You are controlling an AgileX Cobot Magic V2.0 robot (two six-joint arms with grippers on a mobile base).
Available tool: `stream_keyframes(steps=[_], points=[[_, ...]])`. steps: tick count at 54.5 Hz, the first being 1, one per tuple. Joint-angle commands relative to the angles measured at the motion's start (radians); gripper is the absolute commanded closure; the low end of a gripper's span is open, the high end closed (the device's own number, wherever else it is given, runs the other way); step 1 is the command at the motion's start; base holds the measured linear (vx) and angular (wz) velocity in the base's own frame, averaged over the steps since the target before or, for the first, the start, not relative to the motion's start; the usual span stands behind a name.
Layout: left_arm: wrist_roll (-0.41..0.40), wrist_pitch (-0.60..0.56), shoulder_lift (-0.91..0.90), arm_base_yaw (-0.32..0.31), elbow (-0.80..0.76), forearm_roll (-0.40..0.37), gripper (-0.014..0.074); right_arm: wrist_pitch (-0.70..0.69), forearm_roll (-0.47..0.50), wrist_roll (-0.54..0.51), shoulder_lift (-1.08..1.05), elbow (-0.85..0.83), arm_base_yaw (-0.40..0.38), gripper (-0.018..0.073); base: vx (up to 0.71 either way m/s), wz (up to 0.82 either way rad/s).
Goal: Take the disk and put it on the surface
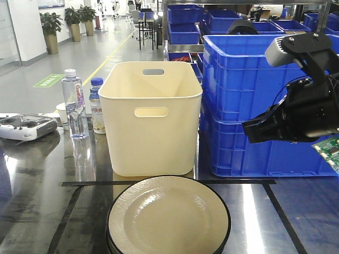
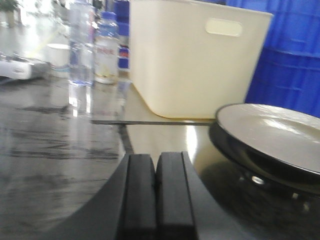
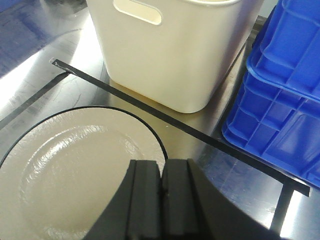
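Right claw (image 3: 161,195) closed, seemingly hovering above disk (image 3: 75,170).

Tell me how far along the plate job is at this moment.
Nothing looks done yet. The cream, black-rimmed round plate sits on top of a stack on the glossy dark metallic tabletop, in front of the cream plastic bin. In hand: the right gripper hangs above the plate, jaws shut and empty; the left gripper sits low beside it, jaws also shut. Left: grasp, lift, place on the tabletop.
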Motion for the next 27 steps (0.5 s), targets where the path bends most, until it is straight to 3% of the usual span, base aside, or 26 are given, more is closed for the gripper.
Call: stream_keyframes(steps=[1, 6, 10, 18, 27], points=[[-0.006, -0.070, -0.081, 0.095, 0.011, -0.003, 0.0604, -0.072, 0.012, -0.006, -0.031, -0.028, -0.005, 0.0571, 0.00, 0.00], [0.005, -0.051, -0.189, 0.190, 0.065, -0.002, 0.0604, -0.066, 0.012, -0.006, -0.031, -0.028, -0.005, 0.0571, 0.00, 0.00], [0.009, 0.016, -0.279, 0.226, 0.086, 0.000, 0.0604, -0.064, 0.012, -0.006, -0.031, -0.028, -0.005, 0.0571, 0.00, 0.00], [0.032, 0.172, -0.264, 0.225, 0.083, 0.003, 0.0604, -0.063, 0.014, -0.006, -0.029, -0.028, -0.005, 0.0571, 0.00, 0.00], [0.029, 0.187, -0.264, 0.225, 0.083, -0.004, 0.0604, -0.062, 0.013, -0.006, -0.026, -0.026, -0.005, 0.0571, 0.00, 0.00]])
